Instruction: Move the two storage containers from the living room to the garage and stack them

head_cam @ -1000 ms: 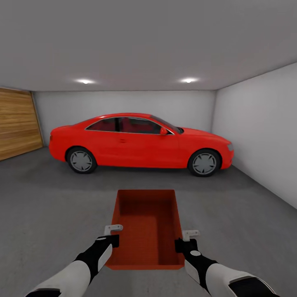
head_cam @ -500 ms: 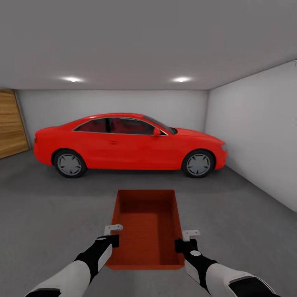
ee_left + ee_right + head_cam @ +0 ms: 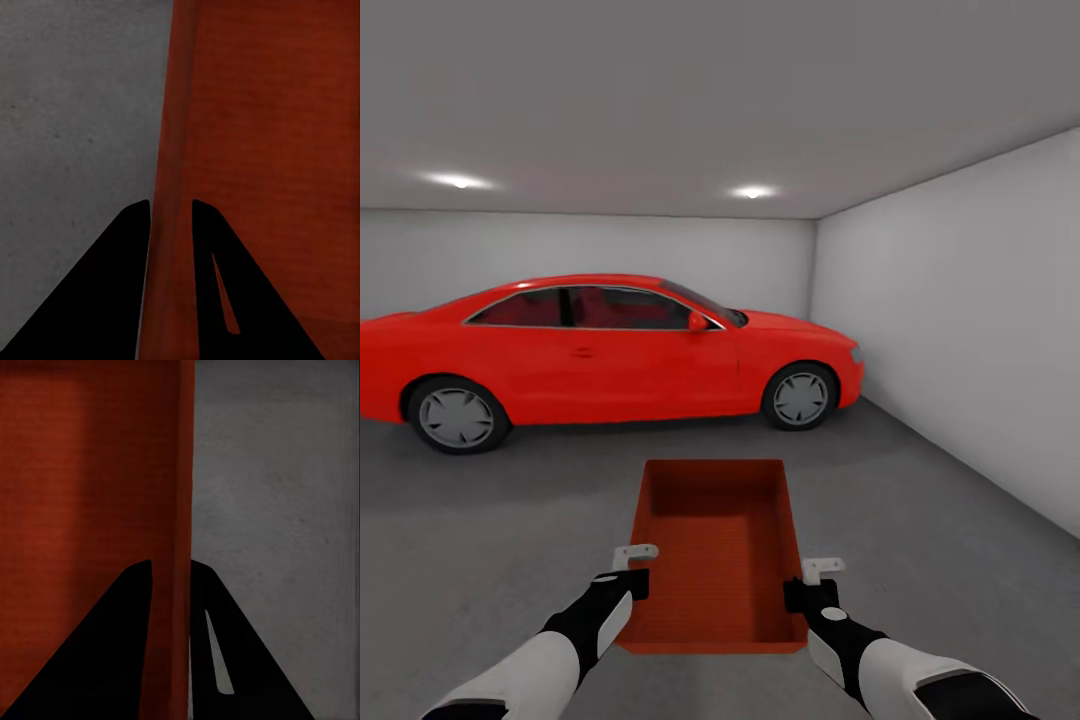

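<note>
- The bin (image 3: 716, 545) is an open orange-red box with thin plain walls, held in front of me above the floor (image 3: 920, 480).
- My left gripper (image 3: 630, 570) pinches its left wall; my right gripper (image 3: 810, 582) pinches the right wall.
- Dark grey floor, white walls — a red car (image 3: 600, 355) stands beyond.

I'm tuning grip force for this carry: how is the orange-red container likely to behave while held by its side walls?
The storage container looks empty, so probably light. Its walls look thin and plain, so they may flex under a hard pinch. The left gripper and right gripper each straddle one smooth side wall, so it could slip or tilt if either loosens.
</note>
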You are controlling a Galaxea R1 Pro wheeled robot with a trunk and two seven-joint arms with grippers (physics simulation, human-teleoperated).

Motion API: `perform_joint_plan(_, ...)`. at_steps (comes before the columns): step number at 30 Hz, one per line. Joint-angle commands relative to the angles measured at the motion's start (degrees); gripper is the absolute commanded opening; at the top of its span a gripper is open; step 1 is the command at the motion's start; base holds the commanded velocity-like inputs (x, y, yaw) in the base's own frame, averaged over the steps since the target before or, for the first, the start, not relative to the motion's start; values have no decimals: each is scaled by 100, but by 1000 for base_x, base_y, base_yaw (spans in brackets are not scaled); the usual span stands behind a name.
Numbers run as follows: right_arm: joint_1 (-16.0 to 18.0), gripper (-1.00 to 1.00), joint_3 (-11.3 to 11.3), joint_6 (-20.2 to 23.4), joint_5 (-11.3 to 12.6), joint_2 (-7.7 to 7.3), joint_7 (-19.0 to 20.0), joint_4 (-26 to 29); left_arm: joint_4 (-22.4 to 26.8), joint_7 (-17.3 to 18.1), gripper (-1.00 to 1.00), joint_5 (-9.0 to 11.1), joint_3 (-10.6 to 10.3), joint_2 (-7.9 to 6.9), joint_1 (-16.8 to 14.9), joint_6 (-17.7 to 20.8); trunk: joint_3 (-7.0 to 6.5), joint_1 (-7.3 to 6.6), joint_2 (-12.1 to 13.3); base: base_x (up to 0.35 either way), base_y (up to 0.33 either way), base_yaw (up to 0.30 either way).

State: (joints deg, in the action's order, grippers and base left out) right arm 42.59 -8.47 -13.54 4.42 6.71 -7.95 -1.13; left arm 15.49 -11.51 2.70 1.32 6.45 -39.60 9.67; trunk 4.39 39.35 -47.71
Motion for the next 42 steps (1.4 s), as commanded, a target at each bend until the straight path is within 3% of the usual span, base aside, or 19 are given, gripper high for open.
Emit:
perform_joint_plan(1,4,-100,188,-3,-64,6,12,-10,33,-395,-100,-112,157,-56,-4,-536,10,5,-7,316,180,-284)
perform_joint_plan(42,4,-100,188,-8,-64,6,18,-10,33,-395,-100,-112,158,-59,-4,-536,10,5,-7,307,205,-288)
